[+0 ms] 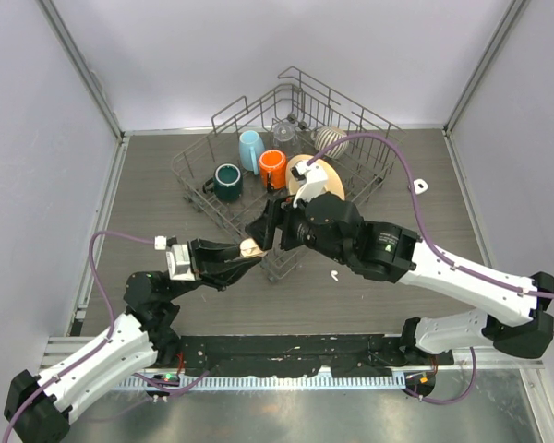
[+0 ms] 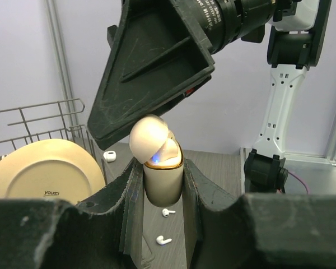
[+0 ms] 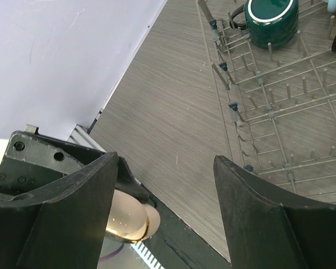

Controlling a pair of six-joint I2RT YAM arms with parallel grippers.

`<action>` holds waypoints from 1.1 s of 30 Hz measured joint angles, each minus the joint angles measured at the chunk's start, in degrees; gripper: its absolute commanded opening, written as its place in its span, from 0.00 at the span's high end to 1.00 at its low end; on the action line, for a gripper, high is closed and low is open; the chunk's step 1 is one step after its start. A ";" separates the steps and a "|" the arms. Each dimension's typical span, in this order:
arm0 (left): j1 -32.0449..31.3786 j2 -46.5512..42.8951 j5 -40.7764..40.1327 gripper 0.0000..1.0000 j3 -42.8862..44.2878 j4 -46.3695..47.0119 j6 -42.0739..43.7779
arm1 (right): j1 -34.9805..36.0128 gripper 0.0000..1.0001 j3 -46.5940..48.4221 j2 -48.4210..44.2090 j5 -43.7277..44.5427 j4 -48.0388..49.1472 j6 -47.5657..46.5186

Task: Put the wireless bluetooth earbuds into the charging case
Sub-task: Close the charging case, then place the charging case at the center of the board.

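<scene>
Left gripper (image 1: 243, 251): jaws clamped on the charging case (image 2: 162, 180), lower centre of the left wrist view. Case: cream cylinder with a gold rim, domed lid tilted open, blue light inside. Right gripper (image 3: 165, 210): jaws apart, one finger just above the lid. Two earbuds (image 2: 168, 212), glossy white with short stems, lie on the table (image 2: 213, 159) beyond the case. Dish rack (image 2: 39, 120): far left.

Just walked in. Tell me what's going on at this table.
The left gripper is shut on the charging case, holding it upright with its lid flipped open. The right gripper is open, holds nothing and sits right at the lid. Two earbuds lie on the table below, so neither is in the case yet.
</scene>
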 measured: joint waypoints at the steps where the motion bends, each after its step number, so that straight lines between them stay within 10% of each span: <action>1: 0.00 0.00 -0.15 1.00 0.00 -0.09 0.00 | -0.02 0.26 -0.26 -0.24 -0.35 0.02 -0.02; 23: -0.07 -9.07 -4.94 1.00 -0.66 -8.57 -1.44 | 0.00 0.25 -3.91 -4.35 2.91 -2.56 -1.18; 33: -0.04 -28.17 -22.03 1.00 1.09 -43.30 -19.41 | -1.88 0.25 -11.78 -17.49 15.47 -4.28 4.09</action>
